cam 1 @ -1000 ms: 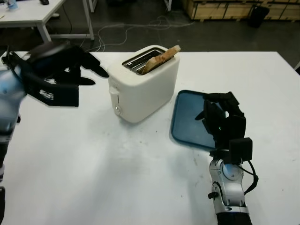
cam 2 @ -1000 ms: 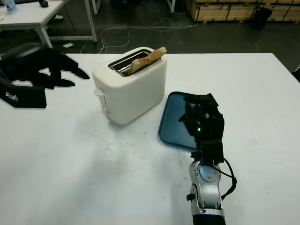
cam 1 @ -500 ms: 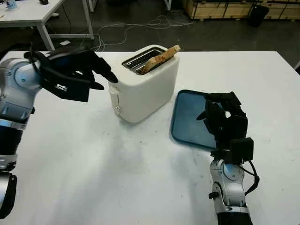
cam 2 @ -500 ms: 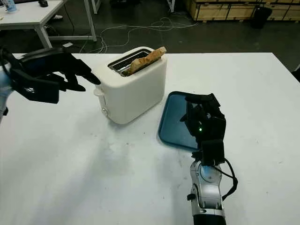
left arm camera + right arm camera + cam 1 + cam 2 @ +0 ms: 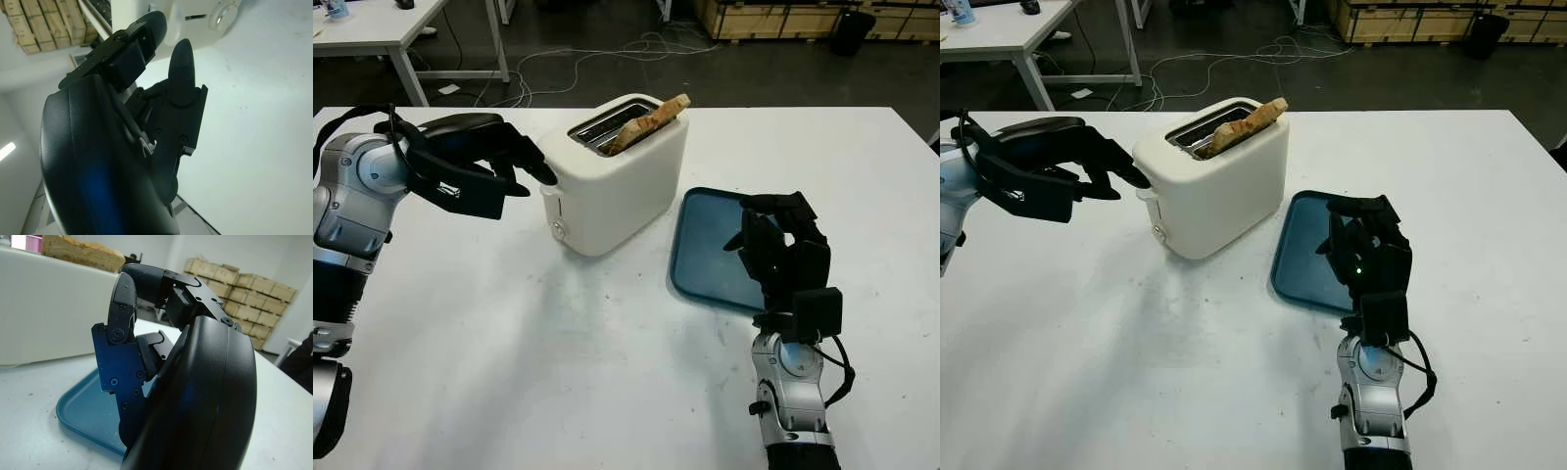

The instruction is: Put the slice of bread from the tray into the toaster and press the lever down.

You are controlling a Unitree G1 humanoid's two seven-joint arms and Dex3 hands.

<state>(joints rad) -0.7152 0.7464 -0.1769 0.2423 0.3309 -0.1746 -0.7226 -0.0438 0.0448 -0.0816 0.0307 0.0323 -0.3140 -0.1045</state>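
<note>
The slice of bread (image 5: 648, 122) already stands in the toaster (image 5: 615, 176), leaning in the slot on the right-hand side with its upper end sticking up above the top edge, so the loading part looks done and the step in hand is the lever. The blue tray (image 5: 713, 253) lies to the right of the toaster, with nothing on the part that shows.

The left hand (image 5: 475, 157) is up off the table on the toaster's left, holding nothing, its fingers stretched out with the fingertips (image 5: 544, 174) just beside the upper left end of the toaster's body, where the lever (image 5: 1146, 193) juts out as a small white tab (whether a fingertip is actually touching it cannot be told). In the left wrist view the fingers (image 5: 181, 63) point toward the toaster's end face and its round dial (image 5: 223, 15).

The right hand (image 5: 783, 253) is parked over the near right part of the tray, fingers curled in on themselves around nothing.

The next move, as I judge it, calls for the left hand to set a fingertip squarely on top of the tab and push straight down until it latches; a push that slants sideways could shove the light toaster across the table (image 5: 558, 372) instead.
</note>
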